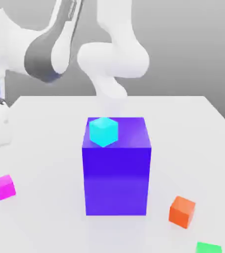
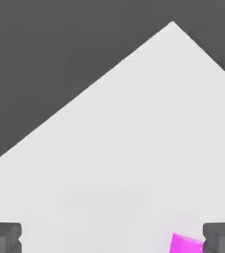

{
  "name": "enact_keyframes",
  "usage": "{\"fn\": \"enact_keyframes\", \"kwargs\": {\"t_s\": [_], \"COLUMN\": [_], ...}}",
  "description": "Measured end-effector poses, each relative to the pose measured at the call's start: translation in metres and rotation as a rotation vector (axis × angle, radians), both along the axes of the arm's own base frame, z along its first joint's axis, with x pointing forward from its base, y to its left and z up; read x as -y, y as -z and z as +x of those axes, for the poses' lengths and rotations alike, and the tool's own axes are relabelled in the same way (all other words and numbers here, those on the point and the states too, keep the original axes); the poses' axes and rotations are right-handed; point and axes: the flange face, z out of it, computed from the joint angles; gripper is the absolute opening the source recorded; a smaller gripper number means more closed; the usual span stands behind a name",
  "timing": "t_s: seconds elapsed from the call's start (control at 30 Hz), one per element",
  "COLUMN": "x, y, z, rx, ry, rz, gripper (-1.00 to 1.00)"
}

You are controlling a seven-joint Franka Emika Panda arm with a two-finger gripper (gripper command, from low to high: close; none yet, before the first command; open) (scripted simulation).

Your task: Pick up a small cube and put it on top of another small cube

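Green cube [image 1: 208,247] sits nearest; wide-open pincer [image 2: 112,237] holds nothing, magenta cube [image 2: 186,243] beside one finger [image 2: 220,236].

**A bare simulated test bench**

I work in a rendered test scene, not a lived-in room. A flat, featureless white tabletop [image 1: 193,128] sits against an empty grey backdrop. On it lie only plain, flat-coloured blocks: a big blue-purple block [image 1: 116,173], a small orange cube [image 1: 182,211], a small cyan cube [image 1: 104,131].
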Motion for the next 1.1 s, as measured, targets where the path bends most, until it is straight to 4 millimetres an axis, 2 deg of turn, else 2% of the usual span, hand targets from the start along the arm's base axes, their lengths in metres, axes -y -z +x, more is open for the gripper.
{"fn": "enact_keyframes", "kwargs": {"t_s": [0.03,0.17,0.33,0.37,0.6,0.8,1.0,1.03,1.1], "x": [0.008,0.017,0.019,0.018,0.018,0.018,0.007,0.000,-0.027], "y": [0.018,0.083,0.143,0.151,0.151,0.095,0.105,0.106,0.108], "z": [-0.014,-0.053,-0.060,-0.060,-0.060,-0.058,-0.015,-0.002,0.035], "rx": [-0.016,-0.067,-0.075,-0.076,-0.076,-0.074,-0.054,-0.053,-0.056], "ry": [0.038,0.134,0.152,0.152,0.152,0.159,0.301,0.311,0.286], "rz": [0.023,0.109,0.124,0.123,0.124,0.125,0.156,0.162,0.173], "gripper": [0.00,0.00,0.00,-1.00,-1.00,-1.00,-1.00,-1.00,-1.00]}}
